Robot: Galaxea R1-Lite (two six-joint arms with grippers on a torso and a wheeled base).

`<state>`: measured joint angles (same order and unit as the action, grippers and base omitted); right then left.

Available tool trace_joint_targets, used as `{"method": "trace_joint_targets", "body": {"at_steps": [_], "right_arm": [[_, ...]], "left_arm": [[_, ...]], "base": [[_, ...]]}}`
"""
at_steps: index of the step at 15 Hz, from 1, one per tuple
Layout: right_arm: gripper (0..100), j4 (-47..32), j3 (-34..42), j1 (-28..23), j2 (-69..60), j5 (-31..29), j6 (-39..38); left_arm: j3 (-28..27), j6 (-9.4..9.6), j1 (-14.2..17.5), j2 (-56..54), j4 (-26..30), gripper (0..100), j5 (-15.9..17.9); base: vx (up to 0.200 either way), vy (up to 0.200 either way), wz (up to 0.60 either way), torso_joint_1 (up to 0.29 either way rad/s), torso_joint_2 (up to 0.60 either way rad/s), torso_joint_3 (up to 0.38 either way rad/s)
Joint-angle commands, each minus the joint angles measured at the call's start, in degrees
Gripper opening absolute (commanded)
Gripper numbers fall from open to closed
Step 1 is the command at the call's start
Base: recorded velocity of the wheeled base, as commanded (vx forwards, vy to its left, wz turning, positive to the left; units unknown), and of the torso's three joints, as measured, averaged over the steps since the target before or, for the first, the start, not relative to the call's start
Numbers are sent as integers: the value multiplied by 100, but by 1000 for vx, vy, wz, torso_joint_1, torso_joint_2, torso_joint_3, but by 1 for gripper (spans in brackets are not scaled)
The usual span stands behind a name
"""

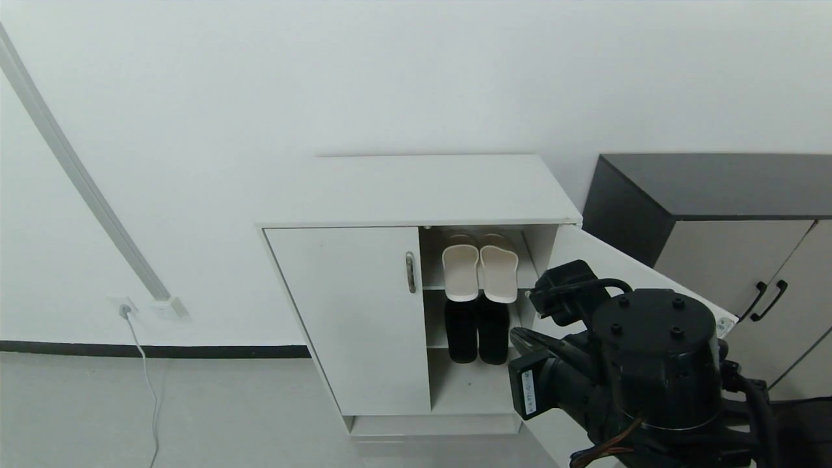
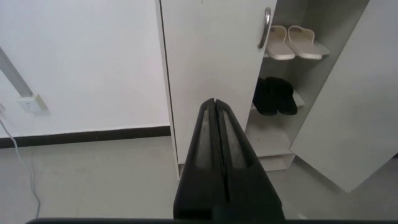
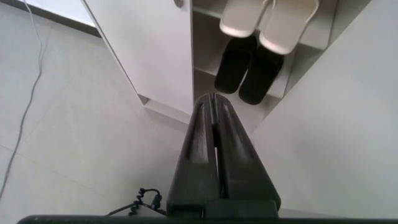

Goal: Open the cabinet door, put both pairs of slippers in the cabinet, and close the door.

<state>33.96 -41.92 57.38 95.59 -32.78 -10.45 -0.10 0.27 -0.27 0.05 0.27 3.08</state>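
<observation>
Both pairs are in! The cream open-toed slippers [image 1: 480,273] sit side by side on the upper shelf, their ends poking out over its front edge. Directly below, the black slippers [image 1: 476,335] stand together on the middle shelf. They're inside the right half of the low white wooden cabinet [image 1: 429,188], whose right-hand door [image 1: 604,257] is swung wide open toward me. The left-hand door [image 1: 351,312] is flat shut, its slim metal handle [image 1: 410,272] running upright just beside the cream pair.

My right tool [image 3: 214,99] hangs in front of the open compartment with the open door alongside it. Its fingers are pressed tight together and it carries nothing. My left tool [image 2: 214,106] is clamped together too, empty, pointing at the shut left door from out over the grey floor [image 1: 195,416].

Further out, a dark-topped grey cabinet [image 1: 715,188] stands right of the white one, and a white cable [image 1: 146,370] drops from a wall socket [image 1: 123,309] on the left.
</observation>
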Motion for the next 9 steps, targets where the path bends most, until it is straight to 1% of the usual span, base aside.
{"method": "trace_joint_targets", "body": {"at_steps": [1,7,9], "right_arm": [[0,5,0,1,-14,0,-1],[0,5,0,1,-14,0,-1],[0,5,9,1,-14,0,-10]], "left_arm": [[1,0,0,4,0,0,-1],[1,0,0,4,0,0,-1],[1,0,0,4,0,0,-1]], "base": [[0,0,0,227,-549,-310],[0,0,0,262,-591,-334],[0,0,0,229,-488,-261]]}}
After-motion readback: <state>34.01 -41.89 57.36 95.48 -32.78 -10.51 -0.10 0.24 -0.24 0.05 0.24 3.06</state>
